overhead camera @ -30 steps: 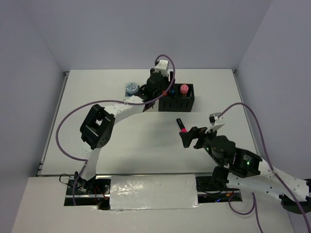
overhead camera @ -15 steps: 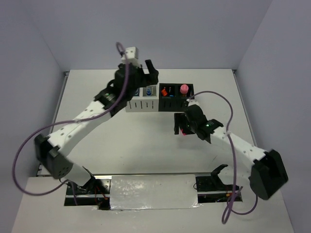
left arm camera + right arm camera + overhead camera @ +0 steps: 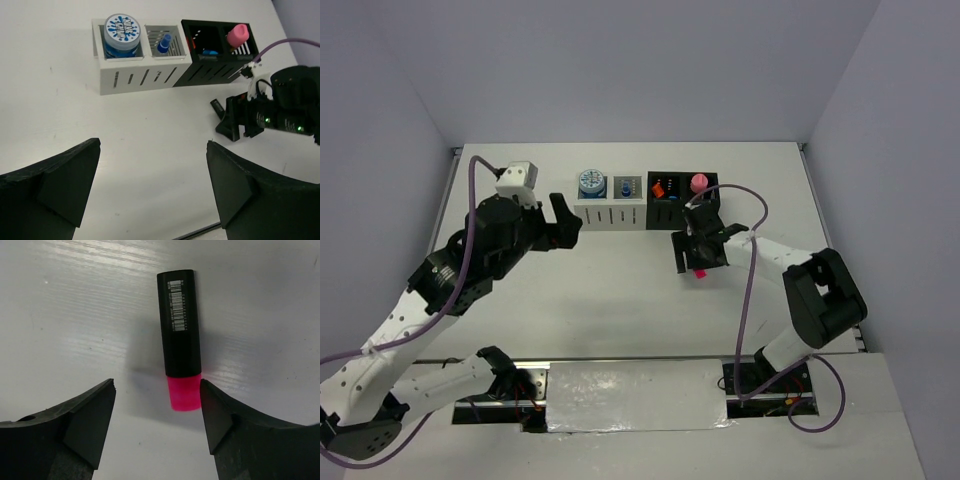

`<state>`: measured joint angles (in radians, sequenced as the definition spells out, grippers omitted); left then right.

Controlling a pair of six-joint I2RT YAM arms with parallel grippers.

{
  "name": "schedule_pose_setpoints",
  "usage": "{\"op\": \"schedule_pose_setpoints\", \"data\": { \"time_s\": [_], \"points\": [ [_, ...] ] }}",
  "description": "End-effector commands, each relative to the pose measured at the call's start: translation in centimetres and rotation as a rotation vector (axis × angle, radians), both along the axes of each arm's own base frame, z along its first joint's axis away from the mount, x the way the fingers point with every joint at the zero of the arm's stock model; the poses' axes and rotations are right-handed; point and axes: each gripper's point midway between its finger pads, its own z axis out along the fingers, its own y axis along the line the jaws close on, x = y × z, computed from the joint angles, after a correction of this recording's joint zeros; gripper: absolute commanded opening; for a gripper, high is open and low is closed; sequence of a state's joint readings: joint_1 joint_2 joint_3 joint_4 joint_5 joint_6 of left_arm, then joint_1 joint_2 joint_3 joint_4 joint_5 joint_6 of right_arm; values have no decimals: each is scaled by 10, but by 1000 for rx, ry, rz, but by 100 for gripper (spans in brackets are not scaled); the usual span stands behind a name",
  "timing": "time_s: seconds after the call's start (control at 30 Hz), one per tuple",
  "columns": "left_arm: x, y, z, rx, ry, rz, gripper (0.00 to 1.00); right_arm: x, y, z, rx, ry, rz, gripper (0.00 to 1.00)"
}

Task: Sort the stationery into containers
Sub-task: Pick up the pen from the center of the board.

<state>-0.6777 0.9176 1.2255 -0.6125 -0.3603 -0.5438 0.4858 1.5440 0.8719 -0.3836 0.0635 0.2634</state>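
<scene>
we're guessing the pink-capped highlighter (image 3: pixel 181 335) is light, stiff and kinda slick, so we're eyeing its black barrel for the right gripper (image 3: pixel 156 390), jaws apart astride its cap end.

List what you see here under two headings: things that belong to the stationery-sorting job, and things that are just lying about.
Belongs to the job: white organiser; black organiser; patterned disc; blue-capped tube; pink capped cylinder; pink highlighter, not yet sorted.

Just lying about: purple cable; silver taped sheet at the near edge.
</scene>
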Motion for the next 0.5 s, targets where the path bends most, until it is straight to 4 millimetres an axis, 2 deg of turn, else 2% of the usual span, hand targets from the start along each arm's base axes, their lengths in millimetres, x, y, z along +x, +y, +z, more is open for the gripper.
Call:
{"op": "schedule_pose_setpoints", "data": {
  "time_s": [0.0, 0.13, 0.17, 0.2, 0.33, 0.47],
  "points": [
    [-15, 14, 1, 61, -8, -21, 99, 13, 7, 3, 38, -22, 0, 74],
    [-19, 14, -4, 77, -1, -44, 99, 13, 5, -6, 26, 4, -22, 69],
    [-19, 14, -7, 80, 5, -49, 99, 12, 3, -9, 20, 17, -30, 61],
    [-19, 14, -9, 86, 9, -52, 99, 12, 4, -10, 18, 21, -30, 58],
    [-19, 12, -14, 92, 18, -58, 99, 2, -4, -25, -15, 76, -64, 54],
    [-20, 9, -11, 78, 9, -72, 99, -9, -4, -32, -9, 101, -68, 36]
  ]
}}
